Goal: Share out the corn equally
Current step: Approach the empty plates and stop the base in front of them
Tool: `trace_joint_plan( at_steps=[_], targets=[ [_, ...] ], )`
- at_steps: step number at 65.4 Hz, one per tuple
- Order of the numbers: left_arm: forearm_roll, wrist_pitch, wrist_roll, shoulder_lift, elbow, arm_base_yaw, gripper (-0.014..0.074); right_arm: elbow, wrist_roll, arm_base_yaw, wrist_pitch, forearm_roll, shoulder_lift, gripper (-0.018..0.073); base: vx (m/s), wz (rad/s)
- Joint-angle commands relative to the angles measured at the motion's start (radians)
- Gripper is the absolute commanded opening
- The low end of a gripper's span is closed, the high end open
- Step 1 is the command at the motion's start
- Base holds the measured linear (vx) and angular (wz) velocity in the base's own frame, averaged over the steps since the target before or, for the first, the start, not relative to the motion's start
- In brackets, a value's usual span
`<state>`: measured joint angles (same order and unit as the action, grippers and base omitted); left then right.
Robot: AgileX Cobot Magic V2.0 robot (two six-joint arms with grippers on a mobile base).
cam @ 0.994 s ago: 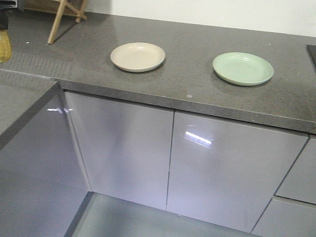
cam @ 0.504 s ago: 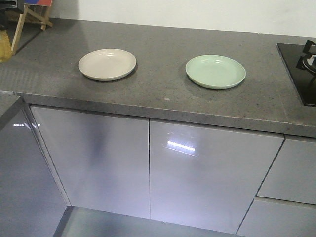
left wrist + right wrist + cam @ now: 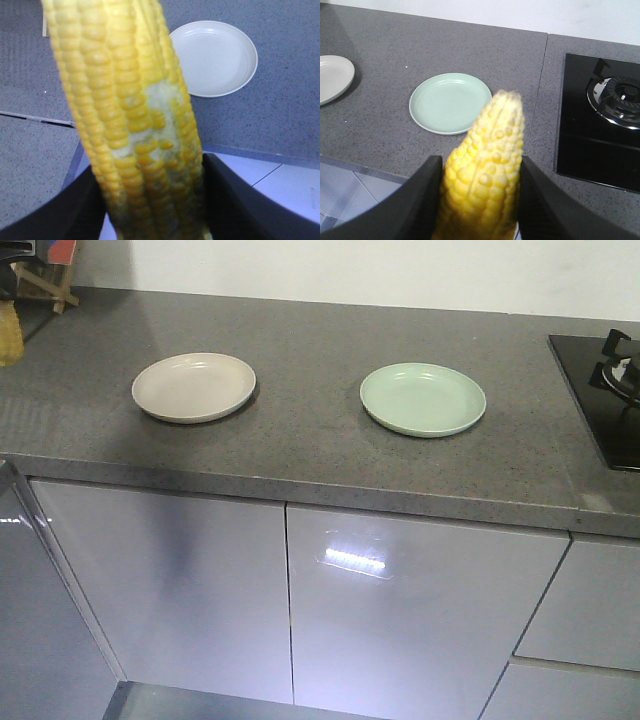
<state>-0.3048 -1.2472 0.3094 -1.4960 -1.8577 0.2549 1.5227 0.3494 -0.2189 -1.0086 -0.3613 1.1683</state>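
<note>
Scanning front view: speckled grey stone countertop (image 3: 310,340) carries a round beige shallow plate (image 3: 194,387) on the left and a round pale green shallow plate (image 3: 422,399) to its right, well apart, both empty; black glass gas hob (image 3: 600,390) at the right edge; only part of the left gripper and its corn shows here, at the upper left edge. Left wrist view: left gripper (image 3: 150,200) is clamped on the thick end of a first yellow kernelled corn cob (image 3: 125,100), dark jaws pressed on either side, tip running out of frame at the top, pale patch of missing kernels mid-cob; beige plate lies beyond it on the counter, nothing in it. Right wrist view: right gripper (image 3: 477,200) pinches a second yellow corn cob (image 3: 487,160) the same way, tapered tip pointing towards the green plate, also bare. My read: one cob per arm, each arm facing its own plate, so one lands on each for an even split; neither cob is placed yet
</note>
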Motion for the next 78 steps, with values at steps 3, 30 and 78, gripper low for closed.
trace_joint_plan(
  at_steps=[3, 30, 78],
  targets=[
    [-0.023, 0.053, 0.004, 0.039, -0.03, -0.004, 0.0128, 0.024, 0.003, -0.007, 0.069, -0.019, -0.019, 0.0062, 0.11, -0.03],
    [-0.023, 0.053, 0.004, 0.039, -0.03, -0.004, 0.0128, 0.024, 0.003, -0.007, 0.069, -0.019, -0.019, 0.0062, 0.13, -0.03],
    [-0.023, 0.053, 0.004, 0.039, -0.03, -0.004, 0.0128, 0.024, 0.003, -0.007, 0.069, -0.019, -0.019, 0.0062, 0.13, -0.02]
  ],
)
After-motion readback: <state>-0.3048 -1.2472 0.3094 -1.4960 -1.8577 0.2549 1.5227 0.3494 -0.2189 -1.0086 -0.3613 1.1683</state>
